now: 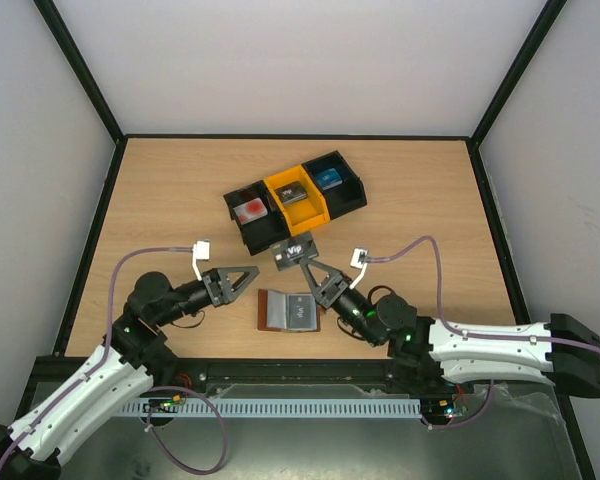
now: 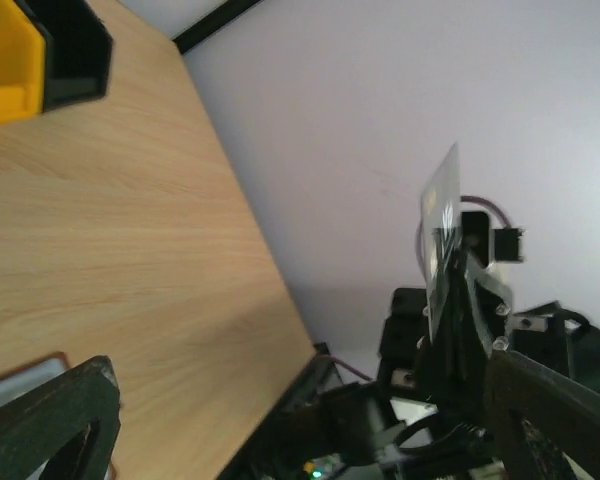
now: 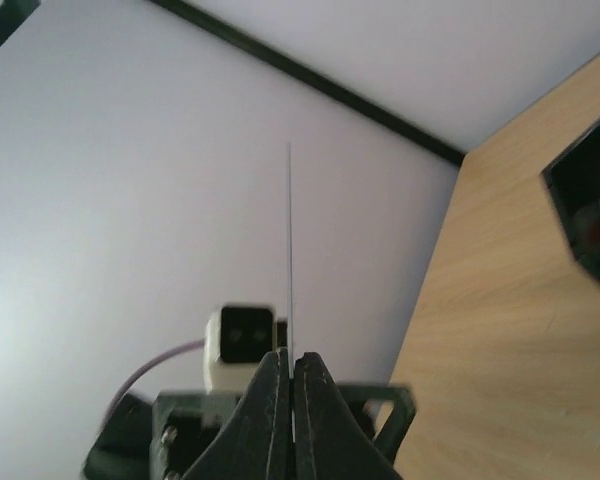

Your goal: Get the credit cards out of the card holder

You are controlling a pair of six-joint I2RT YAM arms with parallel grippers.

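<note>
The brown leather card holder [image 1: 272,310] lies open on the table between the two arms, its pale grey sleeve [image 1: 300,311] facing up. My right gripper [image 1: 313,266] is shut on a dark grey credit card [image 1: 294,250] with white marks and holds it above the table, just beyond the holder. The right wrist view shows this card [image 3: 289,240] edge-on, pinched between the shut fingers [image 3: 276,400]. My left gripper [image 1: 248,281] hangs open and empty to the left of the holder. The left wrist view shows the held card [image 2: 441,205] ahead, and a corner of the holder [image 2: 25,372].
Three bins stand in a row behind the holder: a black bin [image 1: 242,222] holding something red, a yellow bin [image 1: 305,209], and a black bin [image 1: 350,190] holding something blue. Black frame rails [image 1: 92,250] run along the table's sides.
</note>
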